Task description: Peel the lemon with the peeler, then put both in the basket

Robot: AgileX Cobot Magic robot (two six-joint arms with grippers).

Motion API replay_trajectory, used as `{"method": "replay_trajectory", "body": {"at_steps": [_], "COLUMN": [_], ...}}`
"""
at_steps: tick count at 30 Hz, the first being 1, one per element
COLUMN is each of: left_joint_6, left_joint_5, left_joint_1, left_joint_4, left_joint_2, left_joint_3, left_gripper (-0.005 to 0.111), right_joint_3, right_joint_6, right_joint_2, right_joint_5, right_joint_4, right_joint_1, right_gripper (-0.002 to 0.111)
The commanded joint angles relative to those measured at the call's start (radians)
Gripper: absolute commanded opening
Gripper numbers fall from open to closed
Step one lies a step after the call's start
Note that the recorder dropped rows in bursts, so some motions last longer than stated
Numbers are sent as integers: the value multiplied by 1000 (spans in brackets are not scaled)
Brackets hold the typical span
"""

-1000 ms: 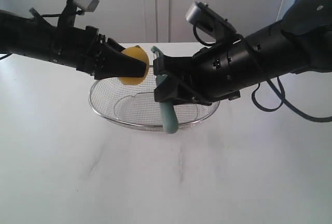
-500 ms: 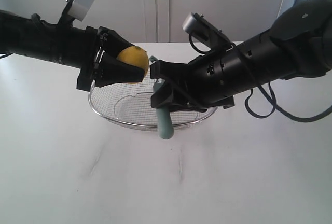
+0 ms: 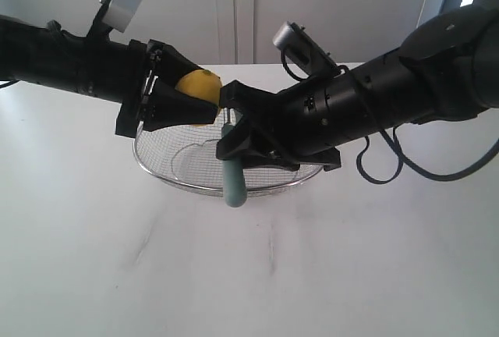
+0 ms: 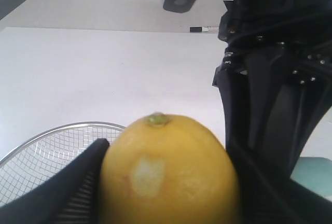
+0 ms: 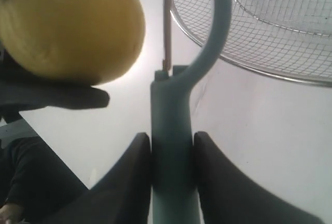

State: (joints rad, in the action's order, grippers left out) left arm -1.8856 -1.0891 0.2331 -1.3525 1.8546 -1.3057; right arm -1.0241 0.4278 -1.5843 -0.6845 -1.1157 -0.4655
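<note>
The yellow lemon point(image 3: 199, 86) hangs above the wire basket point(image 3: 164, 165), with my left gripper point(image 3: 196, 97) shut on it. In the left wrist view the lemon point(image 4: 168, 175) shows a pale scraped patch on its skin. My right gripper point(image 3: 232, 130) is shut on the teal peeler point(image 3: 233, 181), whose handle points down over the basket's front rim. In the right wrist view the peeler point(image 5: 171, 130) sits between both fingers, with its blade head right beside the lemon point(image 5: 67, 27). The gripper point(image 5: 171, 143) stands close against the left one.
The white table point(image 3: 249, 274) spreads wide in front of the basket. A white wall stands behind. The right arm's black cable point(image 3: 390, 157) loops above the table on the right. The basket point(image 5: 280, 32) holds nothing that I can see.
The right gripper has carried the peeler leftward, up against the lemon. The left gripper shifted a little and rolled with the lemon, then held still.
</note>
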Motion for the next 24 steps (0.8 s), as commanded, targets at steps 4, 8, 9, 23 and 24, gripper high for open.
{"method": "replay_trajectory", "body": {"at_steps": [4, 8, 9, 23, 24], "left_joint_6": [-4, -3, -3, 8, 20], "left_joint_5": [-13, -10, -6, 56, 69], "left_joint_1": [-1, -1, -1, -1, -1], "left_joint_4": [-28, -28, -28, -28, -28], "left_joint_2": [-15, -15, -15, -15, -15], "left_joint_3": [4, 4, 4, 4, 4], "left_gripper": [0, 0, 0, 0, 0], "right_joint_3": [0, 0, 0, 0, 0], "right_joint_6": [1, 1, 1, -20, -30], "right_joint_2": [41, 82, 93, 118, 113], "right_joint_5": [55, 99, 99, 98, 98], "right_joint_4": [-15, -13, -13, 66, 70], "right_joint_1": [-2, -2, -2, -2, -2], "right_gripper": [0, 0, 0, 0, 0]}}
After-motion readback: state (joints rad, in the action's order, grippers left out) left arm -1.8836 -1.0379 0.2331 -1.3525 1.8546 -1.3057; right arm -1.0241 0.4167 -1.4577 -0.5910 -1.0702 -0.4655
